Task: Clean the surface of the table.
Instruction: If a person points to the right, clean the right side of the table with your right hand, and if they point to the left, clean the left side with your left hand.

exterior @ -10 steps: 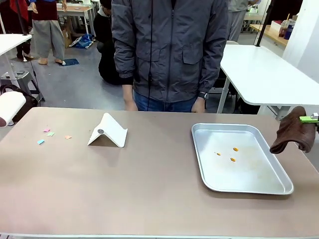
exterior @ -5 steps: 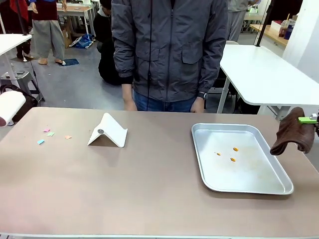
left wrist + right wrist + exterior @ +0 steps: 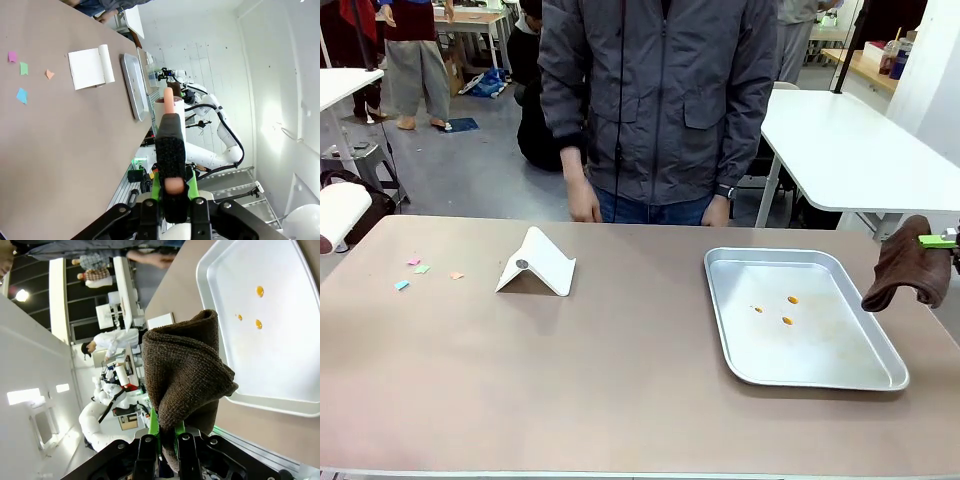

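The beige-brown table (image 3: pixel 620 370) carries a few coloured paper scraps (image 3: pixel 420 271) near its left end. My right gripper (image 3: pixel 942 240) hangs off the table's right edge, shut on a folded brown cloth (image 3: pixel 908 265). In the right wrist view the cloth (image 3: pixel 185 365) bulges out of the right gripper (image 3: pixel 167 432) above the tray. My left gripper (image 3: pixel 171 192) is shut on a lint roller (image 3: pixel 170 155) with a black and peach handle and a wide white roll. It is held off the table's (image 3: pixel 60 150) left end, with the scraps (image 3: pixel 21 70) farther ahead.
A silver tray (image 3: pixel 720 300) with small orange drops (image 3: pixel 788 310) lies on the right half. A white folded stand (image 3: pixel 536 263) sits left of centre. A person in a grey jacket (image 3: pixel 660 100) stands at the far edge, hands hanging by the table. A white table (image 3: pixel 850 150) stands behind on the right.
The person's arm at picture left has lifted slightly. The brown cloth in my right gripper has shifted only a little, and nothing on the table has moved.
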Controlling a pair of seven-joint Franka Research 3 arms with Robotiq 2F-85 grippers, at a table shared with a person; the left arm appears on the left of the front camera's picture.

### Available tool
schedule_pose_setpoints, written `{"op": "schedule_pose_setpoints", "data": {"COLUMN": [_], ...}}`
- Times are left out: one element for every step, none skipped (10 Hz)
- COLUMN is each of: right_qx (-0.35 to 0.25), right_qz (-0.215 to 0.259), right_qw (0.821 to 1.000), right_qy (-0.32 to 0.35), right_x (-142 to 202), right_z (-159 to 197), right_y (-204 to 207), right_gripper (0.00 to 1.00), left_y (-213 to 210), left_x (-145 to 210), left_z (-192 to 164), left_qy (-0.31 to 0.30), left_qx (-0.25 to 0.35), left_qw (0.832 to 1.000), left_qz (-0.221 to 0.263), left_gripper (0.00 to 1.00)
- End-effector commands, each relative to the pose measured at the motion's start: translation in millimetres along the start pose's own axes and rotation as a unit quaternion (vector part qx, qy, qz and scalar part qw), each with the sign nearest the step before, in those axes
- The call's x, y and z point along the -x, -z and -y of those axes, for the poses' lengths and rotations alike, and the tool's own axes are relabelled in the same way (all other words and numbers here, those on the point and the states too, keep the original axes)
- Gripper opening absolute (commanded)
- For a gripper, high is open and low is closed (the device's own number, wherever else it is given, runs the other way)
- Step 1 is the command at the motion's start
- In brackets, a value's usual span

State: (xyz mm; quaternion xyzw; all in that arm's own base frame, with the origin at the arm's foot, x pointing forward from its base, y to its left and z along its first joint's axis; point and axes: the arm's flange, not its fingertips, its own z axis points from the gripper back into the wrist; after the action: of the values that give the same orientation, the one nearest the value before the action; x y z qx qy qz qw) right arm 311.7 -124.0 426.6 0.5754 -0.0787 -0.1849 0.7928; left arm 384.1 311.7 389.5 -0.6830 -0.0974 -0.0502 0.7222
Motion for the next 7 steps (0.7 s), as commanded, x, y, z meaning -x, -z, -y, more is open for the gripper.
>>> {"op": "schedule_pose_setpoints", "data": {"right_qx": [-0.004,-0.004,-0.004,-0.004,-0.004,-0.004,-0.004], "right_qz": [-0.005,-0.005,-0.005,-0.005,-0.005,-0.005,-0.005], "right_qw": [1.000,1.000,1.000,1.000,1.000,1.000,1.000], "right_qy": [0.009,0.009,0.009,0.009,0.009,0.009,0.009], "right_x": [1.3,1.3,1.3,1.3,1.3,1.3,1.3], "right_z": [-4.3,-4.3,-4.3,-4.3,-4.3,-4.3,-4.3], "right_y": [0.2,0.2,0.2,0.2,0.2,0.2,0.2], "right_gripper": [0.00,0.00,0.00,0.00,0.00,0.00,0.00], "left_y": [1.0,1.0,1.0,1.0,1.0,1.0,1.0], "left_x": [3.1,3.1,3.1,3.1,3.1,3.1,3.1], "left_z": [5.9,5.9,5.9,5.9,5.9,5.9,5.9], "left_qy": [0.008,0.008,0.008,0.008,0.008,0.008,0.008], "left_qx": [0.004,0.004,0.004,0.004,0.004,0.004,0.004], "left_qw": [1.000,1.000,1.000,1.000,1.000,1.000,1.000], "left_qz": [0.009,0.009,0.009,0.009,0.009,0.009,0.009], "left_gripper": [0.09,0.09,0.09,0.09,0.09,0.09,0.09]}}
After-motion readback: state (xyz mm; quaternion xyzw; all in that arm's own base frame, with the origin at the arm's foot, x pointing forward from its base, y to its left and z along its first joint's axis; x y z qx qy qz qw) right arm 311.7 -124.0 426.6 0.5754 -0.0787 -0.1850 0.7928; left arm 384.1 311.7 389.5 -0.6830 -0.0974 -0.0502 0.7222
